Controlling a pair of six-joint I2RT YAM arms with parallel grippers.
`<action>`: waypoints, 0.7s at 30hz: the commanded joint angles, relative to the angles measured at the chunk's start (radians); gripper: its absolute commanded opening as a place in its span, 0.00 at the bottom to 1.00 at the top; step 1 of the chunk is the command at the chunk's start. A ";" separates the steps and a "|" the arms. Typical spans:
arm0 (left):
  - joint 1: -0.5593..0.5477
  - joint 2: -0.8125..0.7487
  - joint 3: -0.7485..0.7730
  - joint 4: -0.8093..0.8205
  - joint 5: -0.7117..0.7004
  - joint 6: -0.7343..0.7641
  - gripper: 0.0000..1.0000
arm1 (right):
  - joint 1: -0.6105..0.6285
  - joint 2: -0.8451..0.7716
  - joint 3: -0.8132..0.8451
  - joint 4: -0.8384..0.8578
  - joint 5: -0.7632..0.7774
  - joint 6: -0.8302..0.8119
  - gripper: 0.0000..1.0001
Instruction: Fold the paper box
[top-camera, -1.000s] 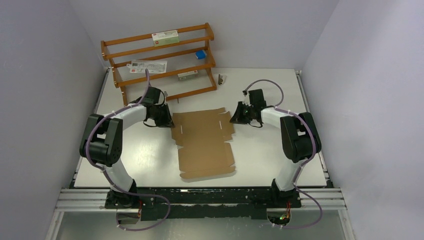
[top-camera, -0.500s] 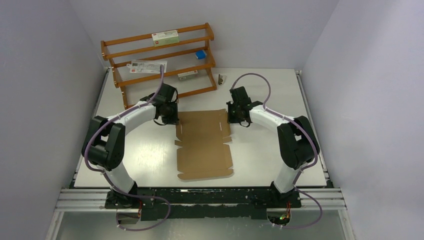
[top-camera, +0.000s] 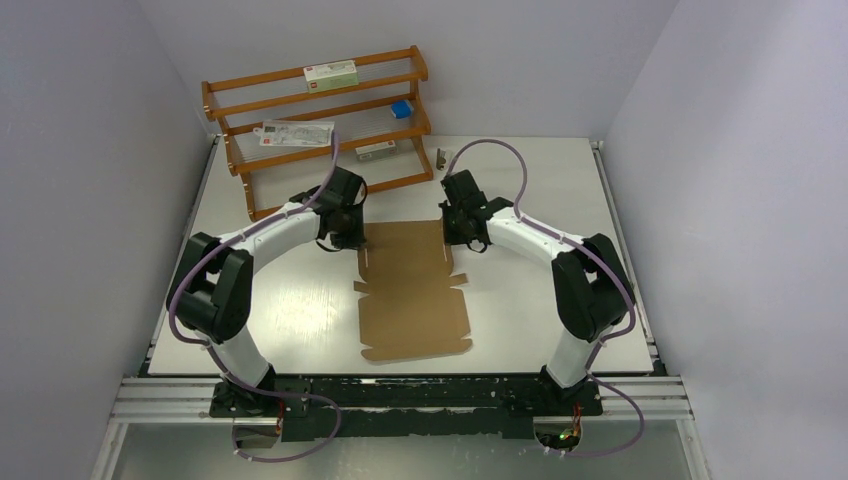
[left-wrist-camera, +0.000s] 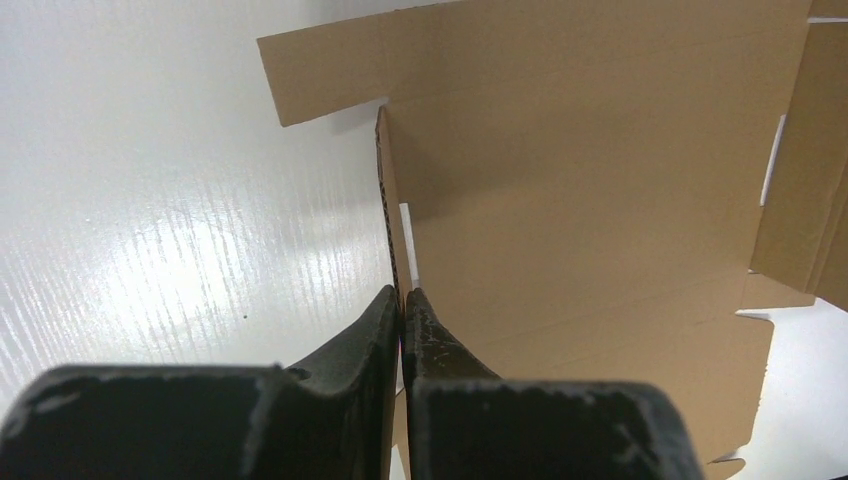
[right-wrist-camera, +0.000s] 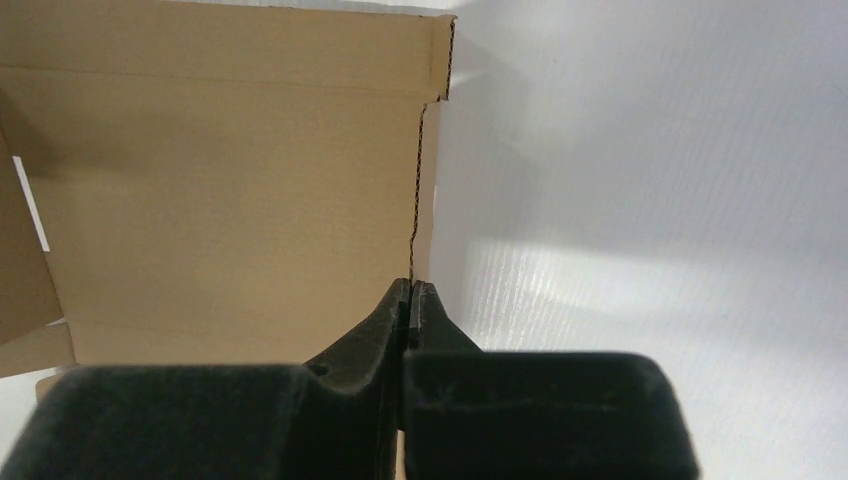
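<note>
This is a robotics lab test cell. A black-and-white jointed left arm (top-camera: 260, 230) and its twin right arm (top-camera: 525, 235) are bolted by a ribbed aluminium rail (top-camera: 160, 398) at the near edge of a glossy white desk (top-camera: 290, 300). Plain pale grey walls (top-camera: 90, 150) box it in. Purple cables (top-camera: 497, 146) loop along the arms. A small brown wooden rack (top-camera: 320, 110) holds a few small cartons (top-camera: 330, 72).

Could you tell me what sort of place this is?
Probably a robotics lab work cell: two arms bolted to a metal rail, a white table boxed in by plain walls, and a wooden rack of small props behind the paper box.
</note>
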 joint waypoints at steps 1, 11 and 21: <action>-0.023 -0.032 0.038 -0.001 -0.016 0.007 0.10 | 0.005 -0.038 -0.016 0.017 0.021 0.016 0.00; -0.017 -0.113 -0.023 0.085 -0.052 0.130 0.12 | -0.093 -0.108 -0.068 0.083 -0.122 -0.085 0.31; -0.008 -0.161 -0.050 0.185 -0.025 0.253 0.12 | -0.231 -0.055 0.125 0.079 -0.519 -0.269 0.76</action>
